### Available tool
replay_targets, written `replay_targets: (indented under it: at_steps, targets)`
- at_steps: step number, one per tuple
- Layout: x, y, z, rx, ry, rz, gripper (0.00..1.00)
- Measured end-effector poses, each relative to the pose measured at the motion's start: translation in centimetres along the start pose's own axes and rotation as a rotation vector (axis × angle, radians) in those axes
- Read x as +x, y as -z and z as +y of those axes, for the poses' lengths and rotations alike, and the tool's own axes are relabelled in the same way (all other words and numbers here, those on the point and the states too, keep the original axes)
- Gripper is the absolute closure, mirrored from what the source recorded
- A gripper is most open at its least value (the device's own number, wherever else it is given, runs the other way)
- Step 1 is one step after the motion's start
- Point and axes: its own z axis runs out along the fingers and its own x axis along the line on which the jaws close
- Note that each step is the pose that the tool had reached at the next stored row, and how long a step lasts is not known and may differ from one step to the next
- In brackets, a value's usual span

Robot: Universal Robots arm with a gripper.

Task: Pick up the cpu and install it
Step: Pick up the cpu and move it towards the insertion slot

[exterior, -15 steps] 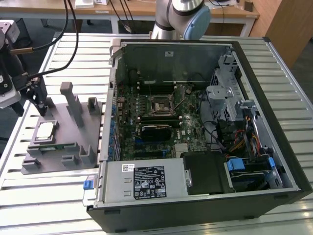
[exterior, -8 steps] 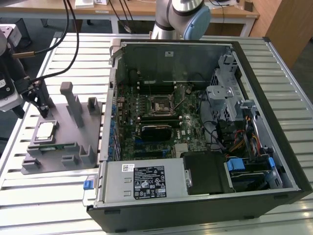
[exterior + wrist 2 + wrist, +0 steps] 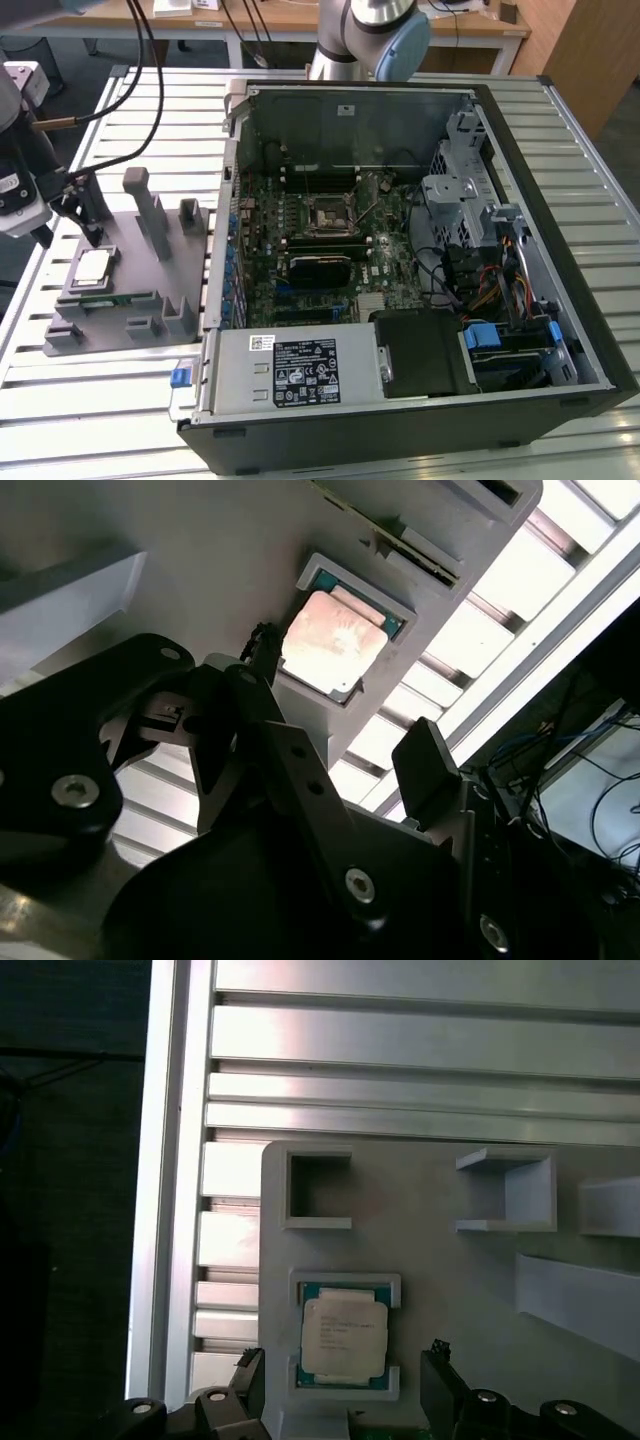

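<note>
The cpu (image 3: 93,266) is a small square chip with a silver top. It lies flat in a shallow pocket of the grey fixture plate (image 3: 140,255) at the exterior view's left. My gripper (image 3: 88,225) hangs just above it, open, holding nothing. In both wrist views the cpu (image 3: 345,1335) (image 3: 335,640) lies below the gap between the two black fingers (image 3: 440,1380), with one finger to each side and neither touching it. The black-framed socket (image 3: 335,215) sits on the motherboard inside the open computer case.
A green memory stick (image 3: 112,298) lies on the fixture beside the cpu, and grey posts (image 3: 150,215) stand on the plate. The open case (image 3: 420,260) takes up the middle and right of the slatted aluminium table (image 3: 90,400). The arm's base (image 3: 365,40) stands behind the case.
</note>
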Motion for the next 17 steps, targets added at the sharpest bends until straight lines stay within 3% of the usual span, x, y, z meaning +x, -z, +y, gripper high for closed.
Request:
replay_targets:
  at_steps: [17]
  targets:
    - [0.0,-1.85,-0.07,-0.0024,0.0,0.0,0.28]
